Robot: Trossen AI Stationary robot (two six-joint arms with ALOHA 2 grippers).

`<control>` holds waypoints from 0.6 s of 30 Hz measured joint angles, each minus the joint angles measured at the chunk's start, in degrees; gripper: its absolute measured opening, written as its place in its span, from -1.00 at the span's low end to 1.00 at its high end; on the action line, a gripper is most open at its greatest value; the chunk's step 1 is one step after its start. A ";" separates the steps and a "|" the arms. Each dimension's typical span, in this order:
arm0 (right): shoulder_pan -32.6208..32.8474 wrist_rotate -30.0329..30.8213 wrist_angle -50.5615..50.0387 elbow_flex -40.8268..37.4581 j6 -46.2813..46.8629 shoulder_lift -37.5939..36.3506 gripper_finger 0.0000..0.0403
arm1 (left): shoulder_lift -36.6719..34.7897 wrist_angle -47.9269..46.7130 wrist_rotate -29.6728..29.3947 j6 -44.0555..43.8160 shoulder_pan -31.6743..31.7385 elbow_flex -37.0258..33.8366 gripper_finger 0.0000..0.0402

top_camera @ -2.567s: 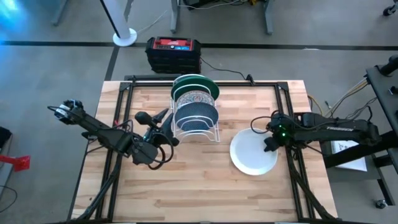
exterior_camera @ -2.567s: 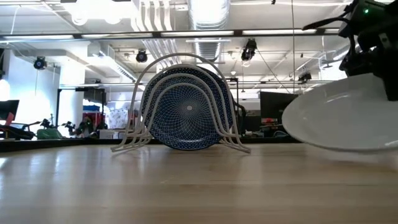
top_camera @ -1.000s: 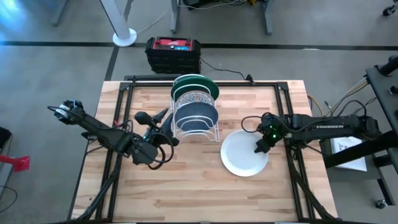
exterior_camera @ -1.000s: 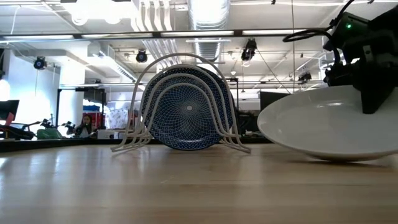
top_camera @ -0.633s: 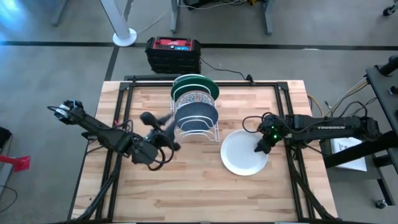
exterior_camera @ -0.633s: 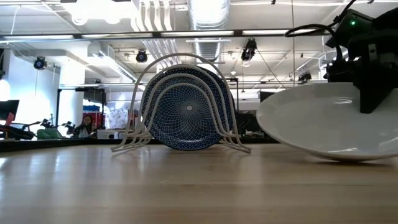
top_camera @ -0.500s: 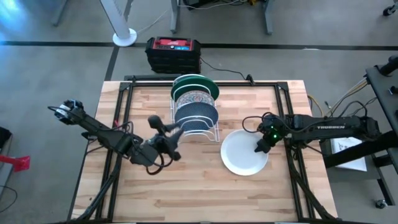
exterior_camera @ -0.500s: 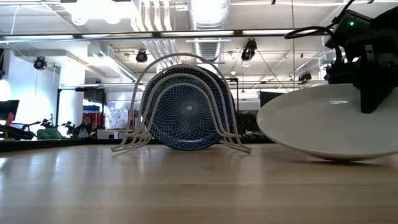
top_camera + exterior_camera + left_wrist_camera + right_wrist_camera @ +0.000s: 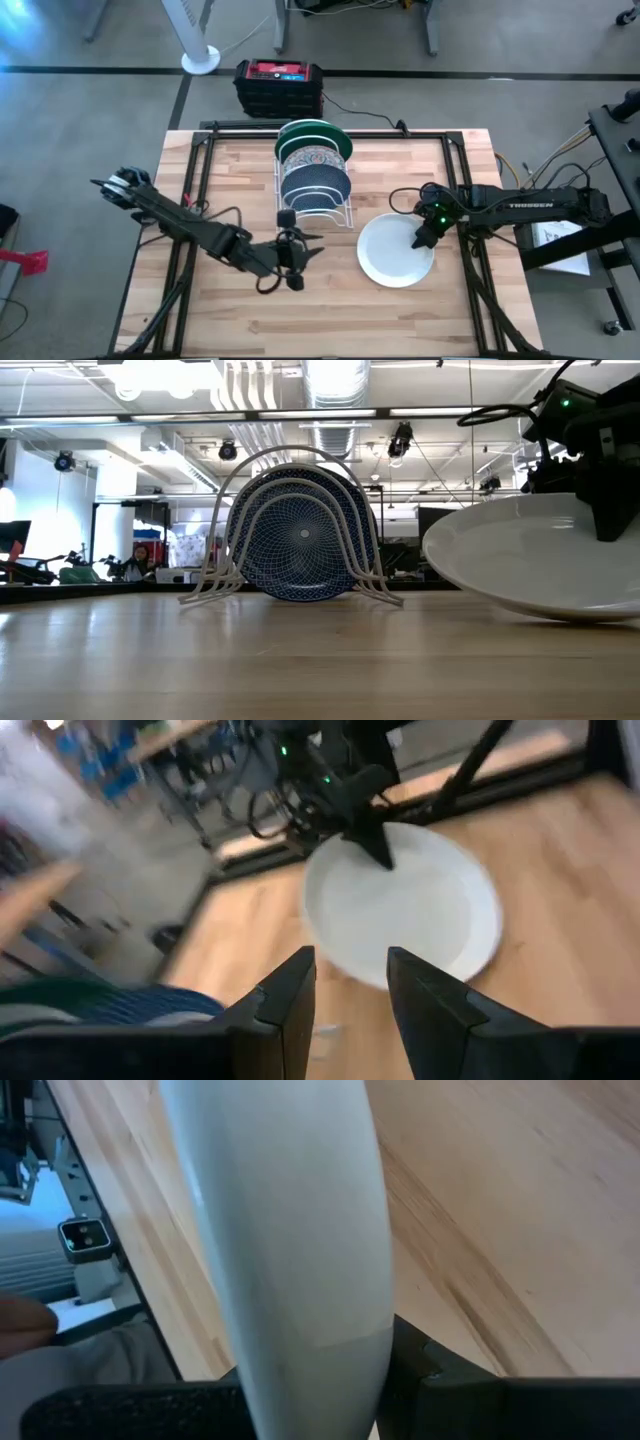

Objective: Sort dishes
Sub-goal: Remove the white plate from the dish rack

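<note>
**Holding the plain white dish for the left tool to take**

Clamped on the rim of the plain white dish [image 9: 394,250], the right tool [image 9: 421,236] holds it low over the bench [image 9: 400,310]. Left tool [image 9: 291,262], fingers apart and empty, faces it. Next, I'd judge: the left tool takes hold of the dish. Beyond, blue dish [image 9: 314,186], floral dish [image 9: 312,157], green dish [image 9: 316,132] stand racked.

Plain white dish [image 9: 396,251] clamped near-flat above table; blue, floral, green dishes [image 9: 314,165] upright together.
</note>
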 joint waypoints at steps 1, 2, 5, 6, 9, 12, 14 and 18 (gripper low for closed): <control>0.00 0.01 -0.02 0.00 -0.36 -0.17 -0.75 | 1.06 1.02 0.37 -3.52 0.11 0.00 -0.42; 0.03 0.02 -0.02 0.00 -1.09 -0.26 -0.75 | 1.89 1.68 1.06 -5.56 0.31 0.07 -0.42; 0.38 0.15 -0.04 0.00 -4.89 -0.84 -0.75 | 3.72 1.27 4.92 -6.18 0.60 1.80 -0.42; 0.60 0.20 -0.12 0.00 -6.37 -1.06 -0.75 | 4.24 1.29 5.87 -6.27 0.60 2.57 -0.42; 1.35 0.85 -0.22 0.02 -8.94 -1.51 -0.75 | 6.52 1.50 9.25 -9.27 0.79 5.24 -0.42; 2.60 1.72 0.35 0.02 -9.18 -1.86 -0.75 | 11.03 0.93 9.40 -14.34 1.31 7.66 -0.42; 3.68 2.63 0.56 0.04 -9.07 -2.04 -0.75 | 14.76 0.35 10.80 -17.93 1.81 9.67 -0.41; 5.78 3.55 2.27 0.07 -9.49 -2.46 -0.75 | 18.71 -2.09 20.39 -26.83 3.66 13.01 -0.34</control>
